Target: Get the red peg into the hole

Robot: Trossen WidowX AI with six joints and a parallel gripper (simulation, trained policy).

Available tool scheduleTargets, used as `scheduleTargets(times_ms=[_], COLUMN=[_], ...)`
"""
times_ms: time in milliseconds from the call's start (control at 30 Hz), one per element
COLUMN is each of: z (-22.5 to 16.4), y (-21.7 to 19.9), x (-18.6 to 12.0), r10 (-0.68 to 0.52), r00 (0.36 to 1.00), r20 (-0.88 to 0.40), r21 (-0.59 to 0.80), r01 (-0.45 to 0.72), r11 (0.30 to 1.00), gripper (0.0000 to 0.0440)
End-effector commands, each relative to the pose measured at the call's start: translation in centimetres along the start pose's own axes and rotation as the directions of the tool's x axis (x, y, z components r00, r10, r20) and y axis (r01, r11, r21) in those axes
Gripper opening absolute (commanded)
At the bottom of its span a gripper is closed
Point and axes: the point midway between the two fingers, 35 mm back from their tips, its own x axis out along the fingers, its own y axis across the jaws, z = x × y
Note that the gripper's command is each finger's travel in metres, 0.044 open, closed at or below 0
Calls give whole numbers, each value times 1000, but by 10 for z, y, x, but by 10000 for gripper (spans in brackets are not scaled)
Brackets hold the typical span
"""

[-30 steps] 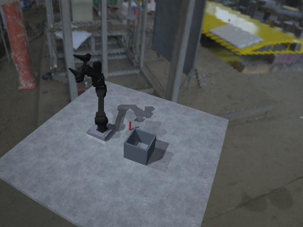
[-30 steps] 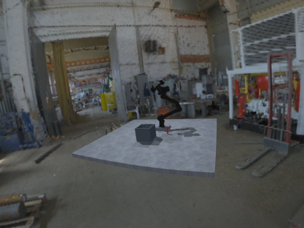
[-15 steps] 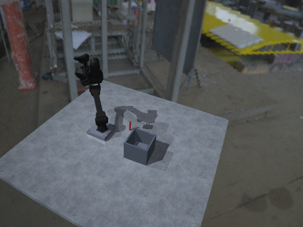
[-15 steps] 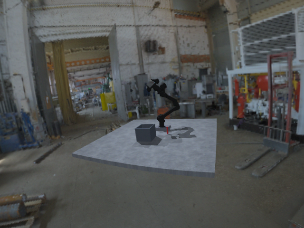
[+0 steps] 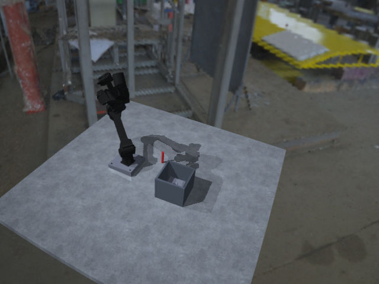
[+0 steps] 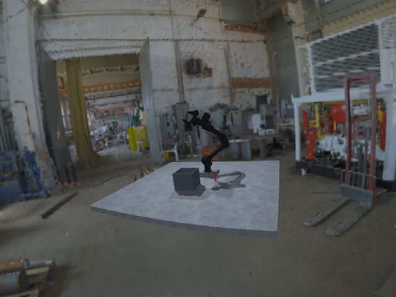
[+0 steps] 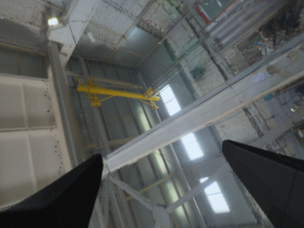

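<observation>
The red peg [image 5: 162,157] [image 6: 215,176] stands upright on the table, between the arm's base and the open box, close to the box. The grey open box [image 5: 169,191] [image 6: 185,180] stands on the table. A pale plate [image 5: 179,181] shows in part at its bottom in the top view; the hole cannot be made out clearly. My gripper [image 5: 99,88] [image 6: 185,116] [image 7: 163,152] is wide open and empty, high above the table and far from the peg and the box. The wrist view shows only the two dark fingers and the hall's roof, with neither peg nor box.
The arm's base plate [image 5: 114,165] sits on the table [image 5: 92,229] [image 6: 236,211] beside the peg. The box walls stand clear of the peg in the top view. Shadows of the arm and the box lie on the table.
</observation>
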Motion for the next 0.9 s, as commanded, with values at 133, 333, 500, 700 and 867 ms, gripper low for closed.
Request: scheduleTargets(times_ms=[133,333,500,700,867], z=[-22,-40,-55,-72,-85], y=[-34,-60,-82,-106,-125], x=[3,-1,-8,-20,-33], r10=[-167,-292,-391,-500,-583], r00=[981,942,893,817,740], r20=[-93,-165,-223,-288,-336], r21=[90,142,172,192,195], r01=[176,316,431,561,660], r11=[980,938,886,806,725], gripper=[440,440,440,440,440])
